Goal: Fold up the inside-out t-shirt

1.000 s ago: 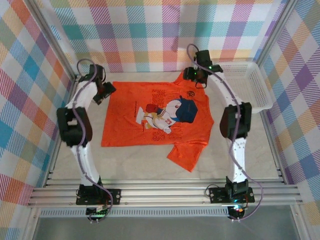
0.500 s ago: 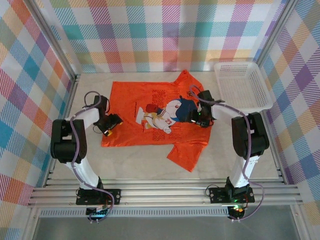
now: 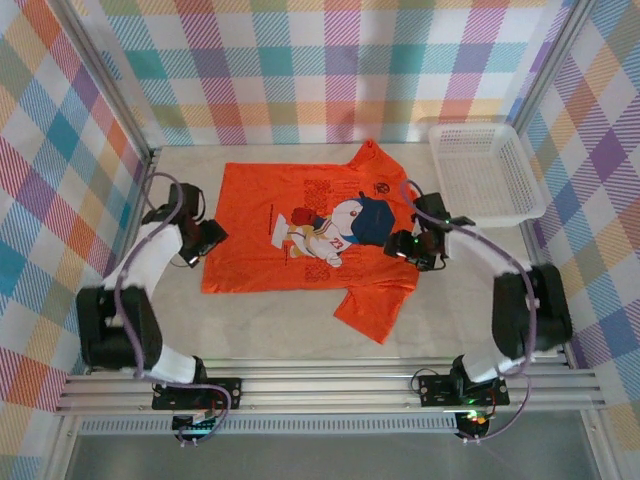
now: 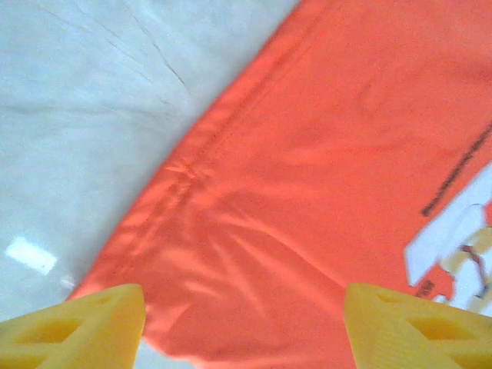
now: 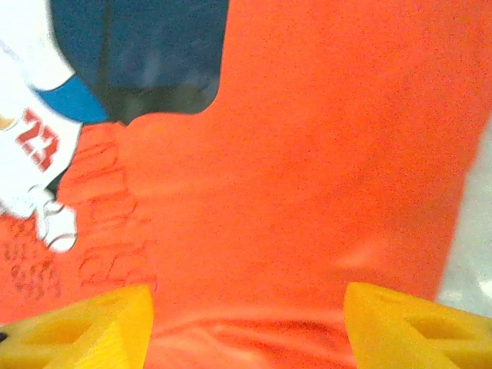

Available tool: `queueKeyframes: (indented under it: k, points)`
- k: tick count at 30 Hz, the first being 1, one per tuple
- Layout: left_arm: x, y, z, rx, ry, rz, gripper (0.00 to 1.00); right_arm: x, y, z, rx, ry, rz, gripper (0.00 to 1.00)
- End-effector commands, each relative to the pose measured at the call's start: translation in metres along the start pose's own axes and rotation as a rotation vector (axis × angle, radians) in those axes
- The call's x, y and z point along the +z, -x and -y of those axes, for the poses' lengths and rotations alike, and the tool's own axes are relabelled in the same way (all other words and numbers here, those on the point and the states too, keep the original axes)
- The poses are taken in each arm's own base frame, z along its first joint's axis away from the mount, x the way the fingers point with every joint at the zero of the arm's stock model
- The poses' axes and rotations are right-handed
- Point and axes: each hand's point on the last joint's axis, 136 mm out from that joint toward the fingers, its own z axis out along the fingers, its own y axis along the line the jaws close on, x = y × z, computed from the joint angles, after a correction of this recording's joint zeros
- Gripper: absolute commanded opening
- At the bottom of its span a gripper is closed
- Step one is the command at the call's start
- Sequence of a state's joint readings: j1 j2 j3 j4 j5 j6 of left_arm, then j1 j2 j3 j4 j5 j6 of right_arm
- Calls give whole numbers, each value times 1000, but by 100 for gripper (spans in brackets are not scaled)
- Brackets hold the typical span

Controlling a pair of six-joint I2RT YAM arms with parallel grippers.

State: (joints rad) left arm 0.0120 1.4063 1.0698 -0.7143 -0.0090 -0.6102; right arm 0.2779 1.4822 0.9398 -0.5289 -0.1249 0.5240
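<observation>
The left gripper [image 3: 207, 240] hangs at the left edge of the t-shirt [image 3: 260, 220] with its jaws apart and nothing clamped. In the left wrist view its yellow fingertips [image 4: 84, 315] sit wide at the two bottom corners. The stitched hem and one corner of the garment span the gap between them, with pale tabletop beyond. The right gripper [image 3: 408, 247] is over the shirt's right side, just beside the cartoon print's blue cap [image 3: 378, 218], and its jaws are also spread. In the right wrist view, plain orange-red fabric with a low ridge of wrinkles lies between its yellow fingertips [image 5: 400, 323]. I cannot tell whether either set of tips touches the cloth. The shirt lies spread flat in the middle of the beige table [image 3: 300, 335], hem to the left. One short sleeve [image 3: 370, 158] points to the far side and the other sleeve [image 3: 375, 312] toward the arm bases. A white mesh basket [image 3: 480, 170] stands at the far right corner, apart from the shirt, and plaid walls [image 3: 300, 60] enclose the table.
</observation>
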Motion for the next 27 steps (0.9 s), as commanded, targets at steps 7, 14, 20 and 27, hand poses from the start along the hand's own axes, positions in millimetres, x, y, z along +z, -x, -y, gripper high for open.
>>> queueKeyframes:
  k: [7,14,20,27]
  points:
    - [11,-57,-83,-96,152,-63,57,-14,-97,11,-36,-39,-73,64]
    - [44,-60,-79,-116,146,-111,48,-16,-128,16,-75,-57,-96,60]
    - [68,-64,-84,-126,180,-139,44,-10,-146,19,-99,-80,-134,58]
    - [82,-58,-88,-103,226,-132,8,-2,-159,19,-129,-124,-176,56]
